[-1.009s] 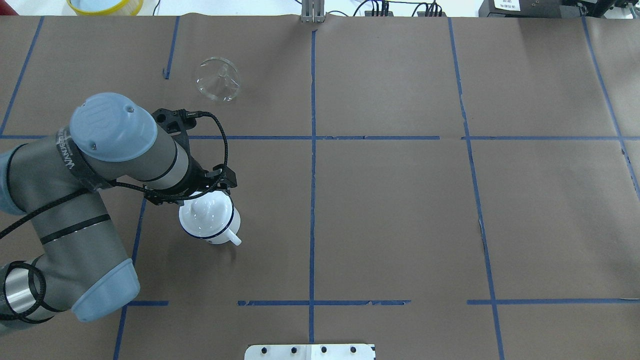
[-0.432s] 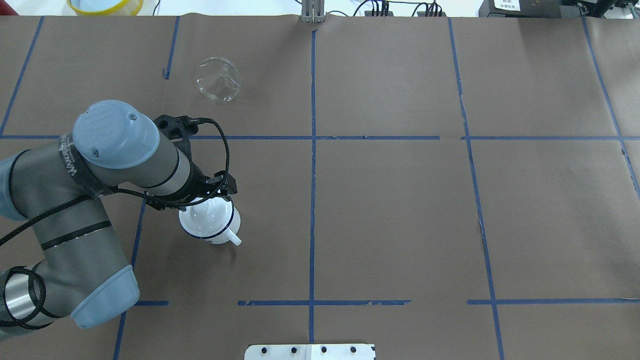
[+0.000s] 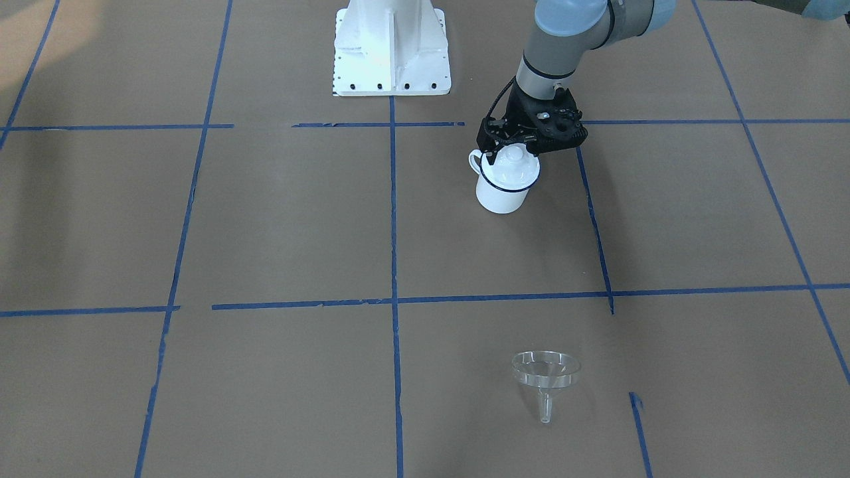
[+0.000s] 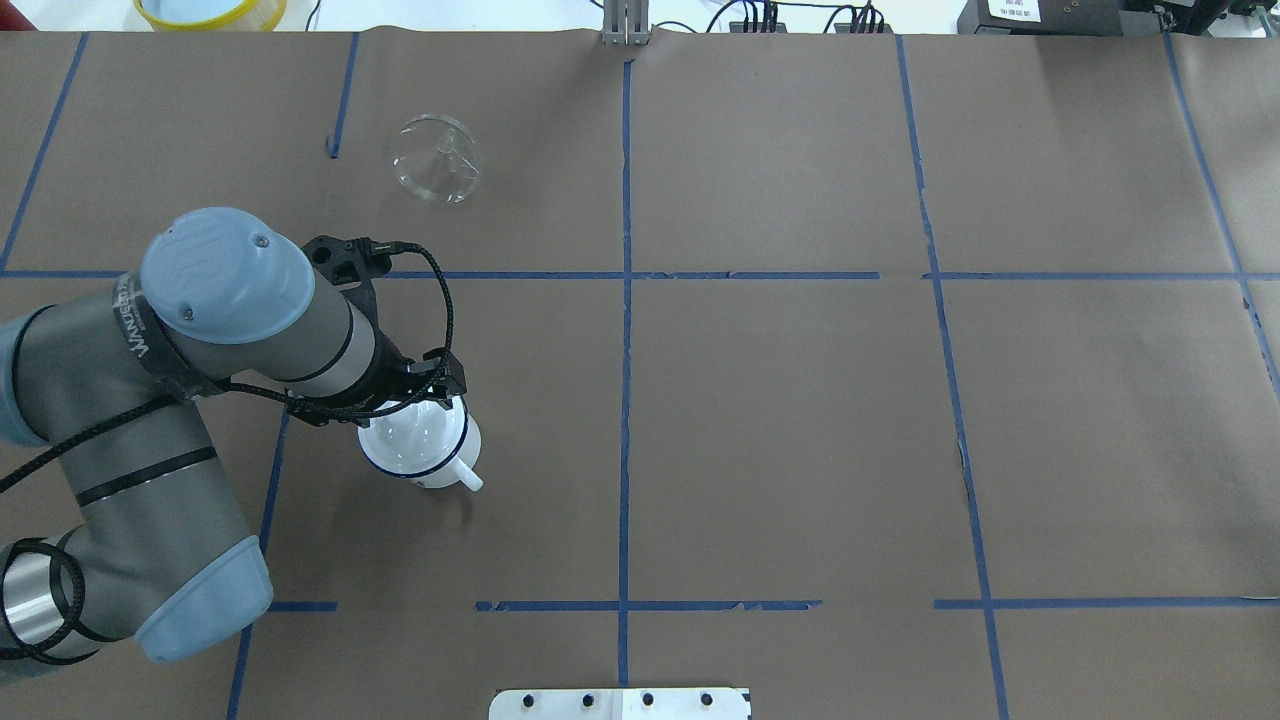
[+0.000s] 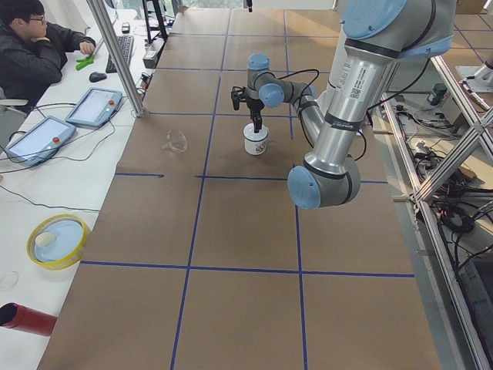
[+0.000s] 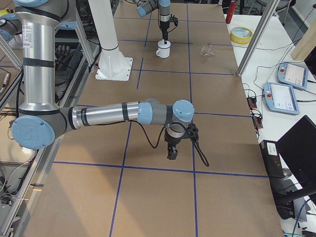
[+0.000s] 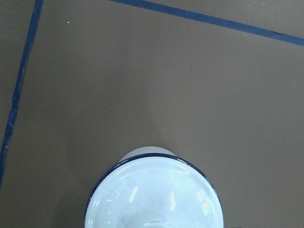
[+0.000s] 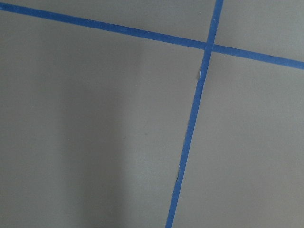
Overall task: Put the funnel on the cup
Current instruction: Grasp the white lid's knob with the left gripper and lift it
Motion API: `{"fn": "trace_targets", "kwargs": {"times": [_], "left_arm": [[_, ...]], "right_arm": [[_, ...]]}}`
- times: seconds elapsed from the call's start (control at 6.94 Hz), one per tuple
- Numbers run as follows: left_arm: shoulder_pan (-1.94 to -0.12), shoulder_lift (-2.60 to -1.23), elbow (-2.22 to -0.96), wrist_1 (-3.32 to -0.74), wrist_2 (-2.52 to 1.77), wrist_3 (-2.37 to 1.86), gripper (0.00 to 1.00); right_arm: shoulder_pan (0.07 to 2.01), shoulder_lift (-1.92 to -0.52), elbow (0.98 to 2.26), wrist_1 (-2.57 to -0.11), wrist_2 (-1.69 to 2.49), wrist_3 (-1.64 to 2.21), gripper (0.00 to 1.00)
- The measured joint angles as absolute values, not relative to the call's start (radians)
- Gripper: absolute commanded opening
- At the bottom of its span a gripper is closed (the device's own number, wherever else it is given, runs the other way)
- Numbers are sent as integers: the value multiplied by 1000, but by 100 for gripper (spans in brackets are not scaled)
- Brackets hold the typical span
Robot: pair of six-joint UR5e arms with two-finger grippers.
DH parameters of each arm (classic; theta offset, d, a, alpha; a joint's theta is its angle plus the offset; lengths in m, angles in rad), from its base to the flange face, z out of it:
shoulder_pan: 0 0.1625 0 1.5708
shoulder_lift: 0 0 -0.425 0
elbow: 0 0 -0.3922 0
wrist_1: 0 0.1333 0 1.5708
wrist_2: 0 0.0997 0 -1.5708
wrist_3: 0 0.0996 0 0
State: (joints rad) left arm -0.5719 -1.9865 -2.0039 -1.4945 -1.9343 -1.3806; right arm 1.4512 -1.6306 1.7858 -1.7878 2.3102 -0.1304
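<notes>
One funnel (image 3: 546,370), lying well apart from the cup (image 3: 505,192).
Front view: the left gripper (image 3: 516,145) hangs directly over the upright cup, at the knob of the white lid (image 3: 512,166) on it; whether its jaws grip the knob cannot be told. Overhead: the wrist hides the fingers, and the funnel lies tipped on the brown paper (image 4: 800,420), farther from the robot. Right side view: the right gripper (image 6: 172,153) points down at the paper, its opening unreadable.
</notes>
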Motion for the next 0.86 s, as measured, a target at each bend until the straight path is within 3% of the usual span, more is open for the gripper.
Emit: {"fn": "trace_targets", "kwargs": {"times": [0.29, 0.43, 0.86], "left_arm": [[-570, -1986, -2018, -1471, -1934, -1381, 8], [-570, -1986, -2036, -1453, -1934, -1381, 0], [-569, -1986, -2076, -1405, -1934, -1381, 0]], "right_arm": [[1451, -1631, 1786, -1787, 2310, -130, 100], [1451, -1631, 1786, -1787, 2310, -130, 100], [1451, -1630, 1787, -1787, 2310, -130, 100]]}}
